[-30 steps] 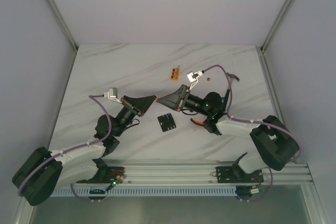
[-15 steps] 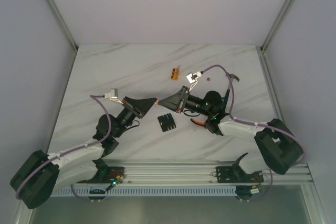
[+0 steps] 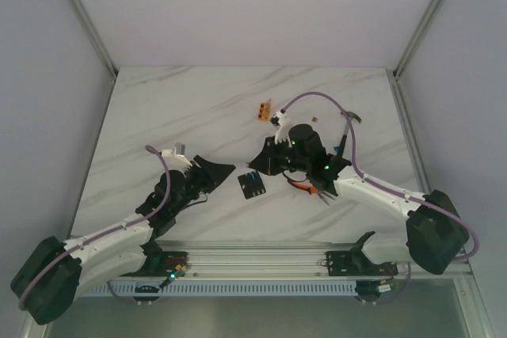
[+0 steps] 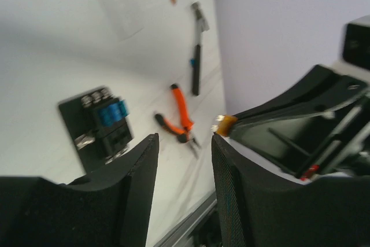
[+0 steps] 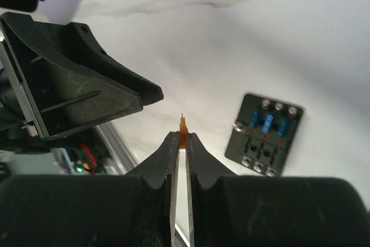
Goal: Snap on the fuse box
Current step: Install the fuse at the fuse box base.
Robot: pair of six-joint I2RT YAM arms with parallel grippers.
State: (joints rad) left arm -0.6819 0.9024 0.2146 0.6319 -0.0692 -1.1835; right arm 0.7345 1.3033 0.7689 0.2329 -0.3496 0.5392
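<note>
Left tool drew back, parted; right tool pinches orange fuse.

Both arms reach inward, tips near each other; left gripper stands parted (empty), right gripper pinches an orange chip.

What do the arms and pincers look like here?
The left arm and right arm have white links, bulky black joints and a purple cable looped along each. The left pincer and right pincer are matte black, their wedge-shaped fingers tapering to thin tips.
</note>
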